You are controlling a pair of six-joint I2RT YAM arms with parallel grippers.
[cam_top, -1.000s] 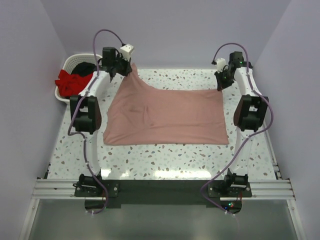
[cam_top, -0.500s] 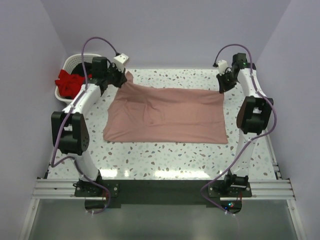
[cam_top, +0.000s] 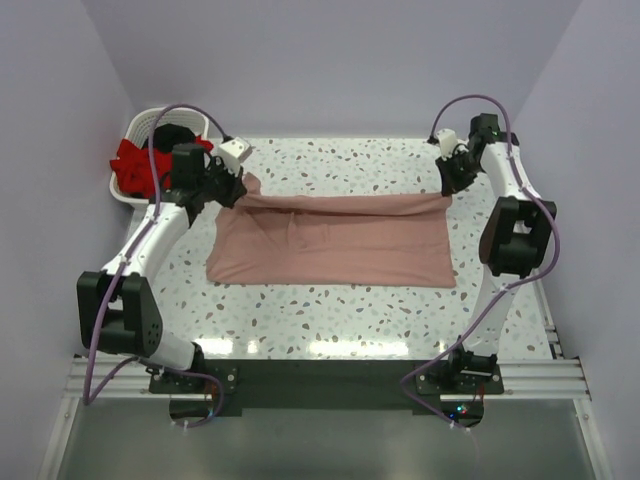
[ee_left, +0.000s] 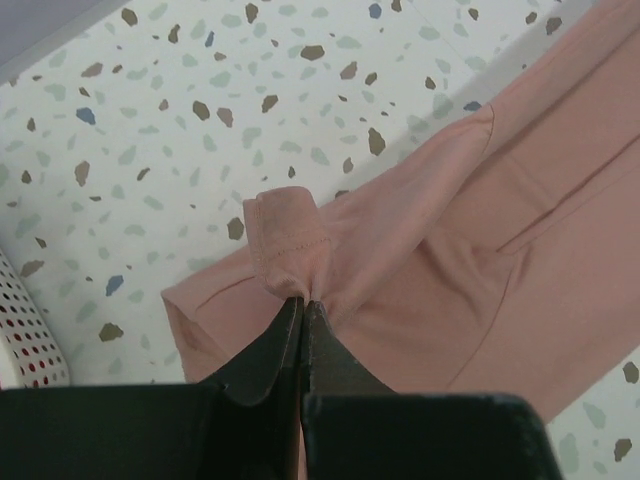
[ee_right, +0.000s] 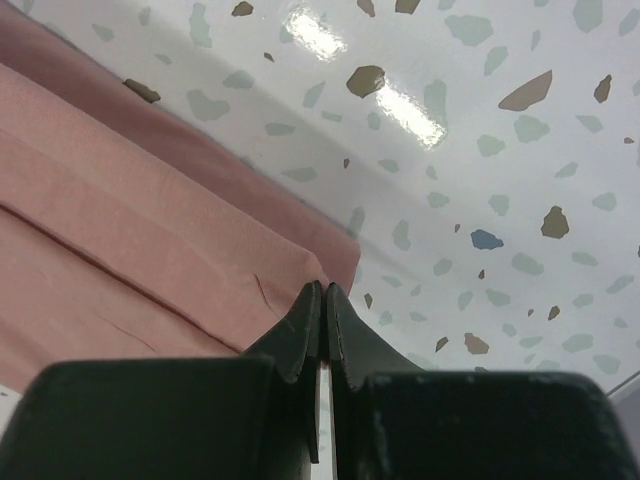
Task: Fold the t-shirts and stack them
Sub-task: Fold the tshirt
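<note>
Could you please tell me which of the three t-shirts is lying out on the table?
The salmon-pink t-shirt; the red t-shirt and black t-shirt sit bunched in the white basket.

The pink t-shirt (cam_top: pixel 335 240) is a plain dusty salmon all over, and the stitching along its hem is the same pink. Under it the table (cam_top: pixel 330 315) is glossy white, speckled terrazzo-style with brown, grey-green and a few blue chips. The basket (cam_top: pixel 120 192) is white, its wall dotted with small holes, and inside it are a bright red t-shirt (cam_top: pixel 130 165) and a black t-shirt (cam_top: pixel 172 133). The left arm (cam_top: pixel 150 235) and right arm (cam_top: pixel 505 175) are white with black joints, trailing purple cables (cam_top: pixel 470 98). The left gripper (ee_left: pixel 303 300) and right gripper (ee_right: pixel 324 290) have black fingers. The walls (cam_top: pixel 330 60) are pale lavender. The rail (cam_top: pixel 110 375) is silver and the base plate (cam_top: pixel 320 372) black.
</note>
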